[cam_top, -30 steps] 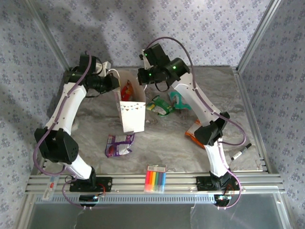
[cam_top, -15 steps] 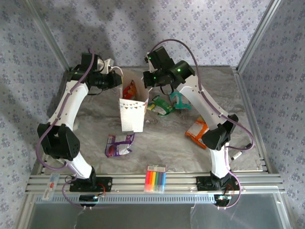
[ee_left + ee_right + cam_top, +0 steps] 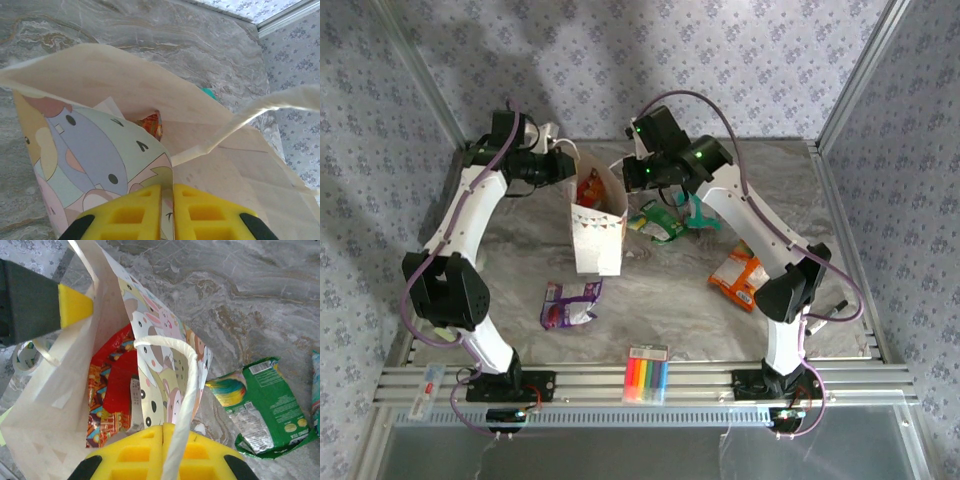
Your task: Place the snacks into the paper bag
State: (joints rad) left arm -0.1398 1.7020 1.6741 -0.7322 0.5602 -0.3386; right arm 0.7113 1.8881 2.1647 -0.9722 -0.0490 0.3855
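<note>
The white paper bag [image 3: 597, 232] stands upright mid-table with its mouth held apart. My left gripper [image 3: 563, 169] is shut on its left wall [image 3: 100, 145], the printed paper pinched between the yellow fingers [image 3: 135, 212]. My right gripper [image 3: 163, 432] is shut on the opposite wall, and the cord handle [image 3: 182, 390] hangs across one finger. The large red packet [image 3: 117, 385] lies inside the bag. On the table lie the green packet [image 3: 658, 222], the teal one [image 3: 696, 212], the orange one [image 3: 740, 277] and the purple one [image 3: 568, 303].
A rainbow-striped marker pack [image 3: 647, 375] lies near the front rail. A black pen [image 3: 825, 310] is at the right edge. A tape roll [image 3: 22, 357] sits to the left of the bag. Metal frame posts and patterned walls enclose the table.
The right arm has swung to the right, its elbow moving off the orange packet, and the bag's mouth and top have been pulled slightly right. The left gripper has barely moved.
</note>
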